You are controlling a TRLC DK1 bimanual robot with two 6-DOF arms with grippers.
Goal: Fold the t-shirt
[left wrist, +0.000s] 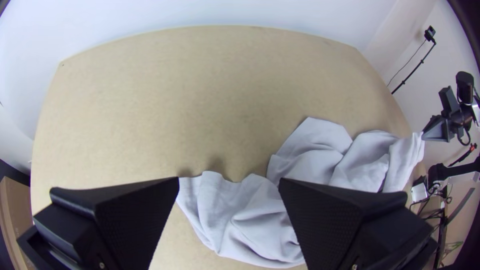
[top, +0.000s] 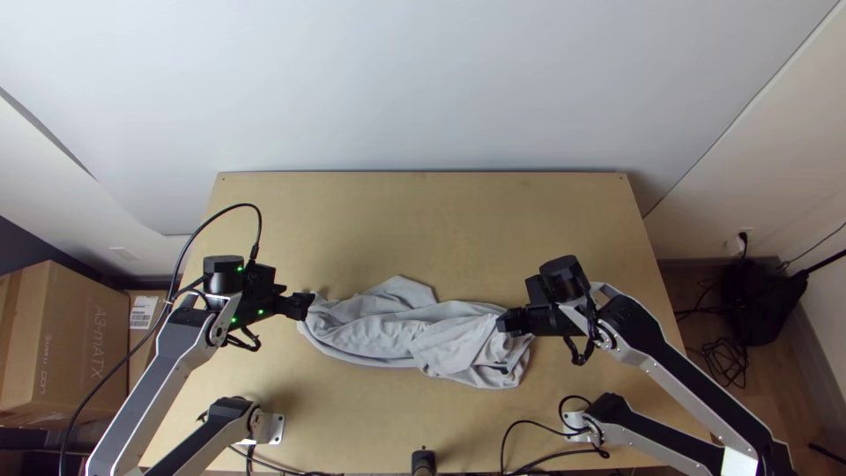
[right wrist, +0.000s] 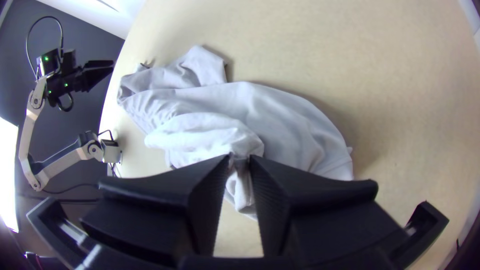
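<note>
Spreading seems due: right black gripper [right wrist: 241,159] clamps bunched grey fabric t-shirt [top: 379,335]; we should close parted left gripper [left wrist: 229,181] on it.

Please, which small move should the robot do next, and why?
Probably ease the left gripper onto the left end of the bunched t-shirt and close: it stands open there, while the right gripper pinches fabric toward the other end.

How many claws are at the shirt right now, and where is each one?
2. The left claw is open beside one end of the bunched grey t-shirt; the right claw is shut on a fold of cloth near the other end.
</note>
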